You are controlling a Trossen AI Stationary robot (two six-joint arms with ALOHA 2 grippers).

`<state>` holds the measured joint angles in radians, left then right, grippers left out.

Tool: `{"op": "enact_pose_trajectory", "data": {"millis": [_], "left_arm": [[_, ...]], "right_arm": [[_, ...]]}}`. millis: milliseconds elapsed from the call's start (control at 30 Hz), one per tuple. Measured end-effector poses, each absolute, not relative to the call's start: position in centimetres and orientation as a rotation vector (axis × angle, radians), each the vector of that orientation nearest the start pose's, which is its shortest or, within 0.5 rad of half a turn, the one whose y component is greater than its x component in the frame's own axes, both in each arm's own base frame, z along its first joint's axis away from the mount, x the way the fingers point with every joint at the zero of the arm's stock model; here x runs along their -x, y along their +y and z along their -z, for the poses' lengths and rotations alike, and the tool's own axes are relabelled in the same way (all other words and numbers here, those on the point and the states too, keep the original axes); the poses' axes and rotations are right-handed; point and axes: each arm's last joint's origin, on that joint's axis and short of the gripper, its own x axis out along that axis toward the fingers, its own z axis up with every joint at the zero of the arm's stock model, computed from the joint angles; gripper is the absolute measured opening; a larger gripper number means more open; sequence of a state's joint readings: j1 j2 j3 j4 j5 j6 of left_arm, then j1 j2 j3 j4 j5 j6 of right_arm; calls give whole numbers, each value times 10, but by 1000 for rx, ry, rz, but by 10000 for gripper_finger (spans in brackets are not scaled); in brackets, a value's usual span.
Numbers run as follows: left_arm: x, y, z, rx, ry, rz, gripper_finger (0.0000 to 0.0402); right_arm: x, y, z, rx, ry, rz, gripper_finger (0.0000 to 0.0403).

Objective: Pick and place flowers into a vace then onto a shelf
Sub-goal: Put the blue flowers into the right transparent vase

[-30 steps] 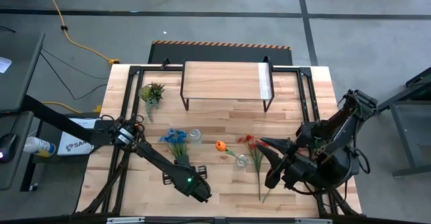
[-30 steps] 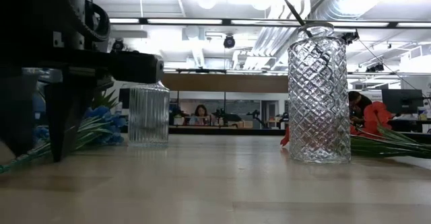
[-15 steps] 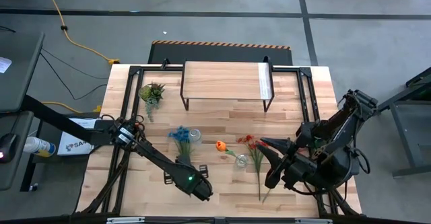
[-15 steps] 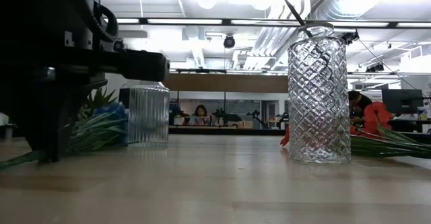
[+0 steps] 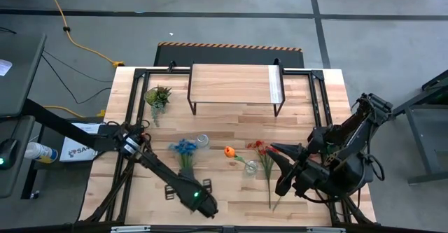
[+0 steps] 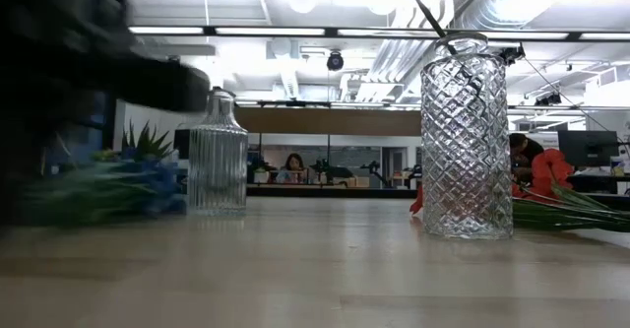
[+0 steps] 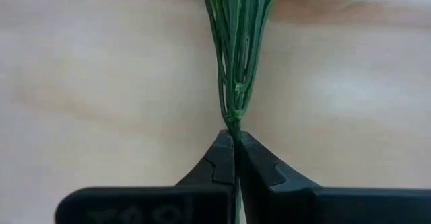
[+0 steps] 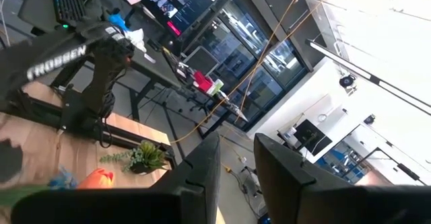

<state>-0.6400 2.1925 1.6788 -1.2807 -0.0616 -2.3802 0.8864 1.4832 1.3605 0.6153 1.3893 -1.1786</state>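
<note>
Left gripper [image 7: 235, 140] clamped on the thin end of a green stem bundle [image 7: 237, 56], fingers [image 7: 217, 165] pressed together with the stems pinched at their tips. Stems fanning wider away from the fingers. Bare pale wood tabletop [image 7: 101, 83] behind.

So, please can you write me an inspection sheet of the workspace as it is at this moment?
Surface: wooden table, bare between the things.
Job's things: blue flowers lying flat beside the ribbed glass vase; orange tulip with its stem in the diamond-pattern vase; red flowers lying flat; shelf with nothing on top.
Clutter: small potted plant left of the shelf.
Grippers: left gripper shut on the blue flowers' stem end; right gripper held at the table's right side, nothing seen between its fingers.
Cables: yellow cable on the floor.
Surroundings: person far behind the table.
</note>
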Motion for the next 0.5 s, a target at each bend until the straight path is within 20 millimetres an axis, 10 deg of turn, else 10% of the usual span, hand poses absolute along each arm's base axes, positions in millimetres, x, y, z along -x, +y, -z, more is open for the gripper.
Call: {"op": "enact_pose_trajectory", "data": {"millis": [500], "left_arm": [[-303,-267,-231,1064,1088,-1439,36]], "right_arm": [[-220,223,-430,706,105,533,83]]}}
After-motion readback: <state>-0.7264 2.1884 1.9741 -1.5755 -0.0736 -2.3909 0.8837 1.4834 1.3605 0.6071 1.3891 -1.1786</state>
